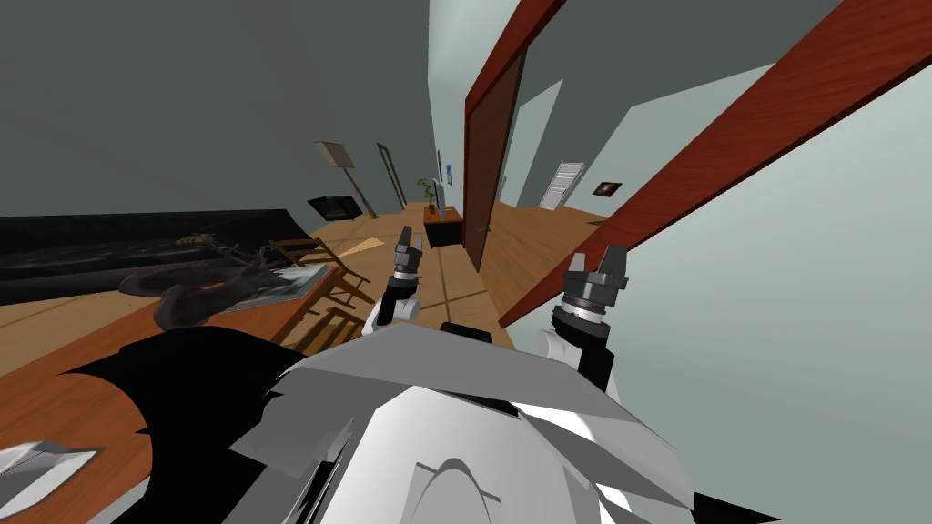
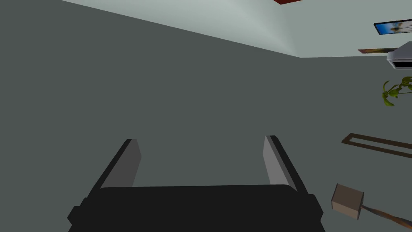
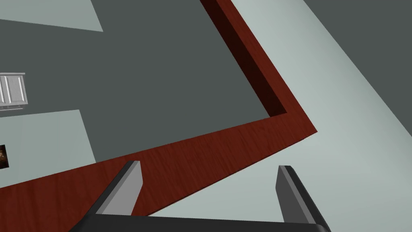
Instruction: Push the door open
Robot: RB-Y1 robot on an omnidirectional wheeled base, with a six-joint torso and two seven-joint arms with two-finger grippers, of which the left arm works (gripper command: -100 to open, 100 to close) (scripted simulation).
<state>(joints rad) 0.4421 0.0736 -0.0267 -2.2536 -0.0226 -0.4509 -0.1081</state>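
Observation:
The reddish-brown door (image 1: 479,173) stands ahead of me, swung wide and seen nearly edge-on, with a small handle (image 1: 483,230) low on it. Its red-brown frame (image 1: 728,150) runs along the pale wall on my right. My right gripper (image 1: 611,258) is raised beside that frame with its fingers open; in the right wrist view the gripper (image 3: 210,164) looks at the frame's upper corner (image 3: 257,133), holding nothing. My left gripper (image 1: 403,240) is up, left of the door and apart from it. In its own view the gripper (image 2: 201,139) is open and faces a grey wall.
A wooden table (image 1: 82,318) with dark clutter and chairs (image 1: 314,259) lies to my left. Further on stand a floor lamp (image 1: 339,159), a low dark cabinet (image 1: 444,229) with a plant (image 1: 426,189), and, through the doorway, a white door (image 1: 561,185).

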